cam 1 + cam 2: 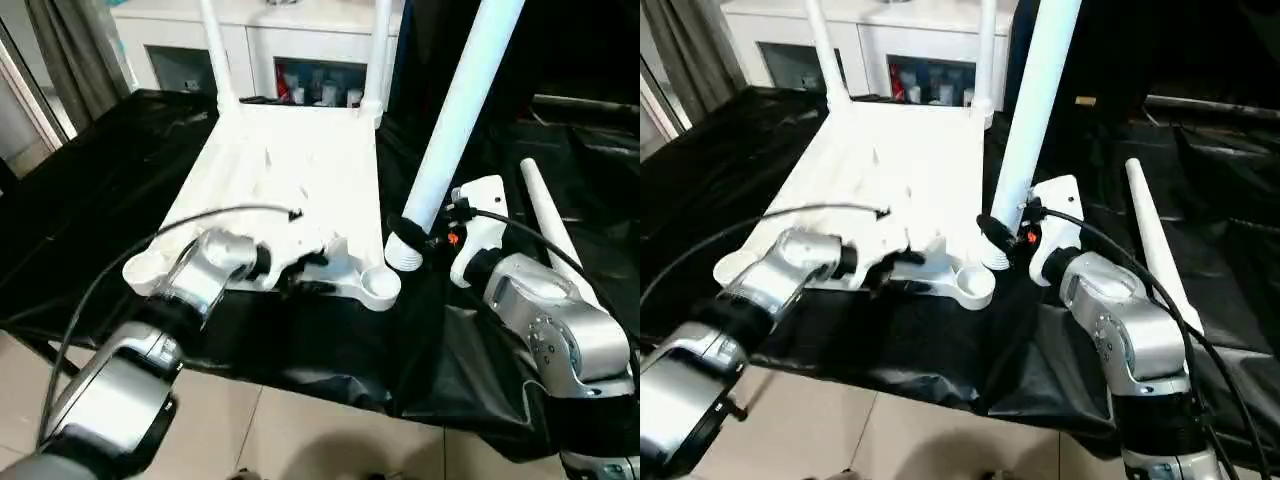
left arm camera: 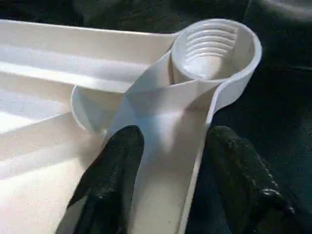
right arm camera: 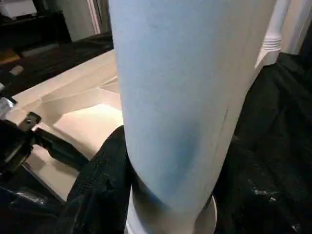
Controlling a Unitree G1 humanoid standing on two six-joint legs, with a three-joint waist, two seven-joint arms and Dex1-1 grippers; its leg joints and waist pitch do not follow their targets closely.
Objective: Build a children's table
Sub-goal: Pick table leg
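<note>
So closest in, you've got the two silver forearms reaching out over the black-covered table (image 1: pixel 80 200). The left gripper (image 1: pixel 290 268) has its fingers clamped on the near edge rib of the upside-down table top (image 1: pixel 290 170). The left wrist view gives what the head views can't: one black finger (image 2: pixel 109 180) on each side of that rib, right behind the threaded corner socket (image 2: pixel 214 48). The right gripper (image 1: pixel 425 232) holds a leg (image 1: pixel 455 120) tilted, threaded end just beside the socket. Two legs (image 1: pixel 215 50) already stand at the far corners; a spare leg (image 1: pixel 550 230) lies off to the right.
</note>
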